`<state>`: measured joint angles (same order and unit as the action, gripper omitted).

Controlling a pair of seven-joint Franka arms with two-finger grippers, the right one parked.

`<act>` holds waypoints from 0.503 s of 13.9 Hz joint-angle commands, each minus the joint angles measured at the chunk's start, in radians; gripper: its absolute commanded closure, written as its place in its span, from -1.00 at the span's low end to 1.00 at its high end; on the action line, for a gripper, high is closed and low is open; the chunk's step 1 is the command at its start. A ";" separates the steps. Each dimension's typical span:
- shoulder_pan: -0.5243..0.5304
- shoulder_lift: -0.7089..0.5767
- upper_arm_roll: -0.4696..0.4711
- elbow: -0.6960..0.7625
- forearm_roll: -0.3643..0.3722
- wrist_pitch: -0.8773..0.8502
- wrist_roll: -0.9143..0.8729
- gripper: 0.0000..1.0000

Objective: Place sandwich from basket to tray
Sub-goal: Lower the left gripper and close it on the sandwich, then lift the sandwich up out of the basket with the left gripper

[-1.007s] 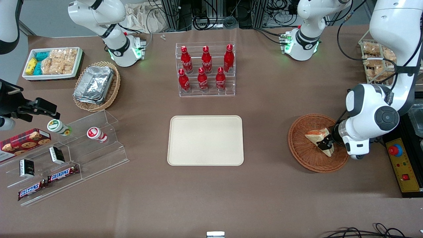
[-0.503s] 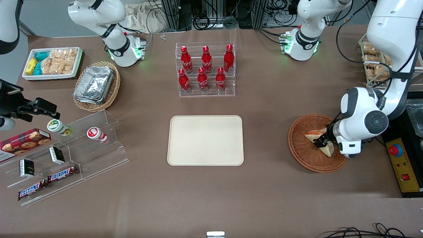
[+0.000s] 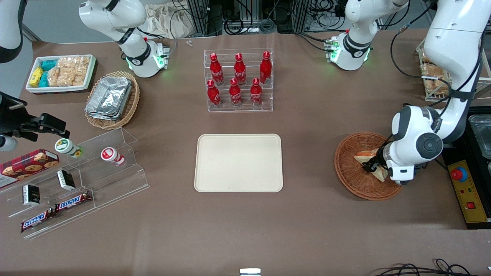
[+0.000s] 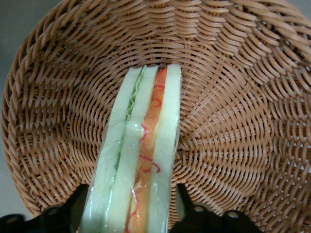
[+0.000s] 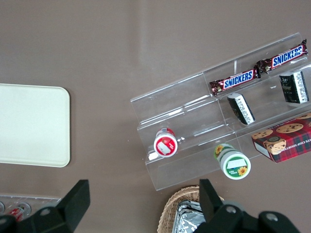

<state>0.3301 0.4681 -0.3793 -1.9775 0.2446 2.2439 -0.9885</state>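
Note:
The sandwich (image 3: 365,156) is a pale bread wedge with orange and green filling that lies in the reddish-brown wicker basket (image 3: 351,172), toward the working arm's end of the table. In the left wrist view the sandwich (image 4: 138,160) stands on edge on the basket's weave (image 4: 228,121). My left gripper (image 3: 370,167) is low in the basket and open, with one black finger on each side of the sandwich. One finger (image 4: 77,206) lies against the bread, and the other finger (image 4: 183,204) stands a small gap off it. The cream-beige tray (image 3: 238,162) lies flat at the table's middle with nothing on it.
A clear rack of red bottles (image 3: 238,80) stands farther from the camera than the tray. A tan basket of foil containers (image 3: 112,99), a white snack tray (image 3: 61,73) and a clear stepped stand (image 3: 76,184) lie toward the parked arm's end. A control box (image 3: 466,191) sits beside the basket.
My left gripper has come down toward the sandwich in the basket, with the arm following. The sandwich has stayed where it was in the basket.

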 commanded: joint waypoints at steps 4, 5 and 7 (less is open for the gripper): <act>0.010 -0.008 -0.009 0.003 0.033 0.017 -0.068 1.00; 0.010 -0.014 -0.009 0.012 0.032 0.013 -0.070 1.00; 0.010 -0.028 -0.010 0.046 0.019 -0.042 -0.071 1.00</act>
<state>0.3306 0.4651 -0.3794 -1.9564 0.2474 2.2412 -1.0230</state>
